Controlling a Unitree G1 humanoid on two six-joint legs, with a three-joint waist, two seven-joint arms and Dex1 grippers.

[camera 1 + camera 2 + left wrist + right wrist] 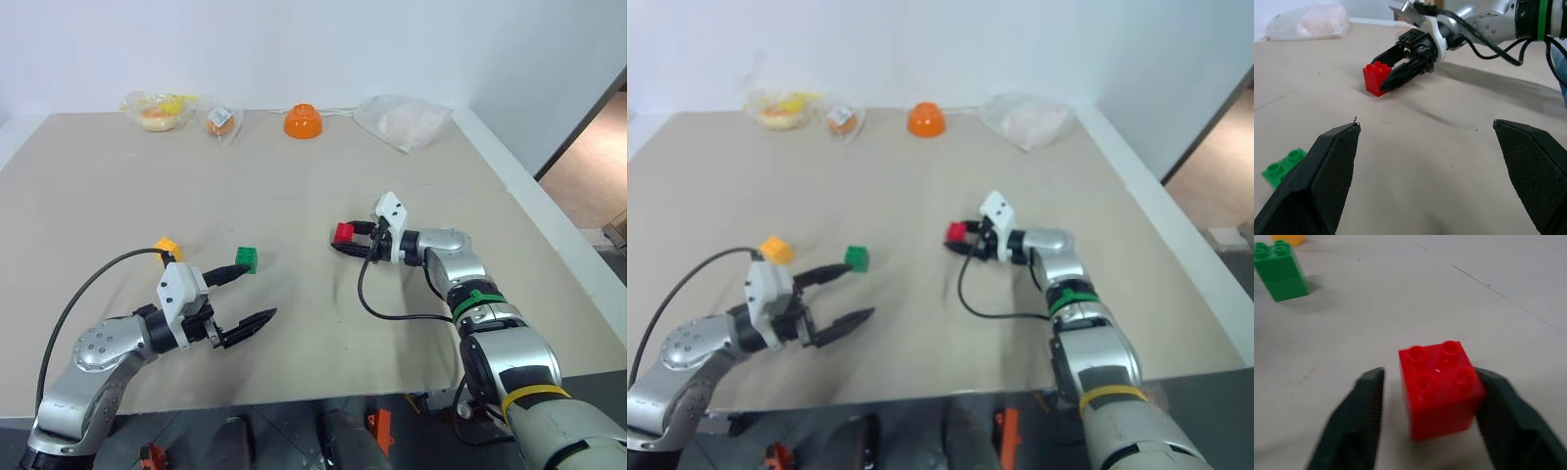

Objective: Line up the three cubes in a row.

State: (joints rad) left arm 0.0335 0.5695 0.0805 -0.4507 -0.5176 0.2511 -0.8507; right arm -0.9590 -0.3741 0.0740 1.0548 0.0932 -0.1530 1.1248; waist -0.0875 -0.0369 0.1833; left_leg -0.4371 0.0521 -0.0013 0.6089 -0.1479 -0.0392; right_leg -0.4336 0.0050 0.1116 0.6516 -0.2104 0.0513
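Right end effector (345, 242) sits around the red cube (1441, 387) on the counter (294, 186), well right of the other two. One finger (1503, 411) is against the cube's side, but there's a visible gap to the other finger (1359, 406), so I read it as closing, not yet a firm pinch; hard to be sure from the wrist view. Risk: the contact is off-centre, so the cube may twist or skid out as the jaws finish, or tilt when lifted. The green cube (246, 259) and yellow-orange cube (168, 249) sit near each other on the left. The left end effector (249, 295) is spread wide, holding nothing, its upper finger tip right by the green cube. Any drift there likely nudges green and spoils the row's reference line.
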